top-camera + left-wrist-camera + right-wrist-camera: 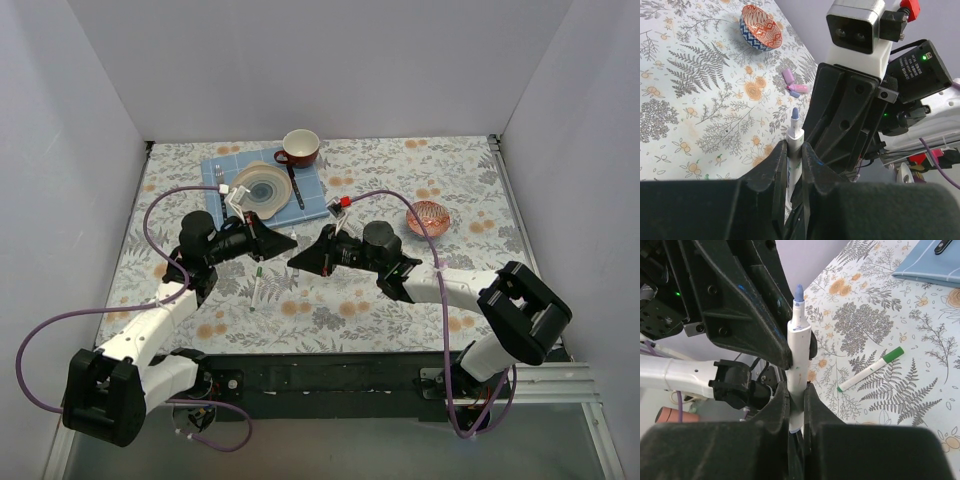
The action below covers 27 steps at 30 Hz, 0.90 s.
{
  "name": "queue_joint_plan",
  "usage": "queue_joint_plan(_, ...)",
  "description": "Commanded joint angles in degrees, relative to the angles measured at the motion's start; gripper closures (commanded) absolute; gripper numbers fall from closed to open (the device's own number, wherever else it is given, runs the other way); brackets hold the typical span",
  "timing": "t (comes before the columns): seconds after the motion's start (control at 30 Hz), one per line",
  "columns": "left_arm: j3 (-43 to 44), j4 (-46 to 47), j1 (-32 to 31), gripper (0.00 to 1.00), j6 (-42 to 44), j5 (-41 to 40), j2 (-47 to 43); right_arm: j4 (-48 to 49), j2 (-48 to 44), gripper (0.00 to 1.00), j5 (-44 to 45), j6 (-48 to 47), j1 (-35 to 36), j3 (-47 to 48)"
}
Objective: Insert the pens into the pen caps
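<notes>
One white pen (795,131) with a lilac-blue tip is held by both grippers at once, above the middle of the table. My left gripper (794,147) is shut on its barrel, the tip sticking out past the fingers. My right gripper (797,386) is shut on the same pen (799,340) from the other side, its fingertips just below the left gripper's. From above, the left gripper (283,240) and the right gripper (300,260) meet nose to nose. A second white pen (871,369) with a green end lies flat on the cloth. A lilac pen cap (788,75) and a pink one (799,90) lie beside each other.
A blue mat (215,170) at the back carries a plate (262,187), a fork and a knife (296,188). A red cup (300,147) stands behind it. A small patterned bowl (427,217) sits at the right. White walls enclose the floral cloth.
</notes>
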Motion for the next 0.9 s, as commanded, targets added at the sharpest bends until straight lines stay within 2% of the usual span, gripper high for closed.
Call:
queue_joint_plan(0.0, 0.41, 2.21, -0.3, 0.77, -1.2, 0.48, -1.19, 3.47, -1.11, 0.99, 0.6, -0.1, 0.36, 0.96)
queue_joint_plan(0.07, 0.93, 1.51, -0.3, 0.56, 0.98, 1.7, -1.89, 2.51, -2.42, 0.99, 1.83, -0.18, 0.27, 0.52)
queue_joint_plan(0.17, 1.99, -2.53, -0.3, 0.45, 5.28, 2.14, -3.55, 1.8, -4.18, 0.99, 4.21, -0.27, -0.52, 0.16)
queue_joint_plan(0.27, 1.47, -2.98, -0.3, 0.44, 6.71, 4.6, -4.79, 1.27, -5.68, 0.99, 5.0, -0.1, -1.49, 0.16)
queue_joint_plan(0.5, -0.99, 1.85, -0.47, 0.45, 3.81, 11.9, -5.49, 2.67, -8.32, 0.99, 6.23, 0.61, -1.75, -0.01)
queue_joint_plan(0.73, -2.4, 7.56, -2.66, 0.45, 1.09, 11.03, -4.18, 7.5, -8.23, 0.99, 4.39, 3.42, -1.66, 0.34)
queue_joint_plan(0.83, -2.49, 9.84, -3.98, 0.5, -0.67, 7.95, -2.51, 8.12, -7.35, 0.99, 2.89, 3.6, -1.31, 0.87)
queue_joint_plan(0.87, -3.1, 11.25, -4.34, 0.54, -1.72, 7.69, -2.16, 9.17, -7.18, 0.99, 2.63, 3.86, -1.4, 0.61)
